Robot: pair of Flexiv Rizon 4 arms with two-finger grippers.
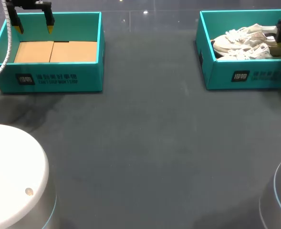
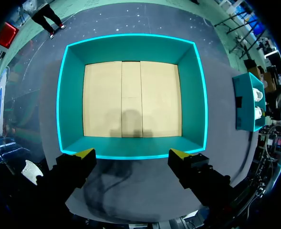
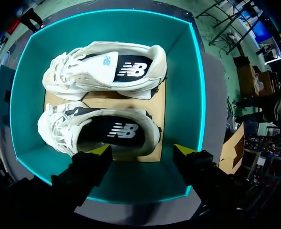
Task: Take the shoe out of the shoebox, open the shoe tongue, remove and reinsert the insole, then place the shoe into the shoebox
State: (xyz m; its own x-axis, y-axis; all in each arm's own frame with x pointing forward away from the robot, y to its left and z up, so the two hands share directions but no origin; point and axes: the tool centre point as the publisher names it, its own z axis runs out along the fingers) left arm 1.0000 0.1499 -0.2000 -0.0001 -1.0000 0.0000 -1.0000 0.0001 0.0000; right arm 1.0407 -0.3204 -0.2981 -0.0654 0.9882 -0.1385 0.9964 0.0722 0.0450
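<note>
A white pair lies in the teal shoebox [image 3: 197, 86]: far shoe [image 3: 107, 71] and near shoe [image 3: 102, 131], its heel just ahead of the wide-open right hand [image 3: 142, 150]; contact is unclear. The head view cuts this hand off. Well apart on the worktop [image 1: 145, 143], a second teal box [image 2: 71, 95] lies under the wide-open left hand [image 2: 131, 153].

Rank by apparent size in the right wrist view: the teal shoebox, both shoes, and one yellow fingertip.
1. Teal shoebox, largest.
2. Nearer shoe and farther shoe look alike, so no ranking between them.
3. Yellow fingertip, smallest, though it is closest to the camera.
</note>
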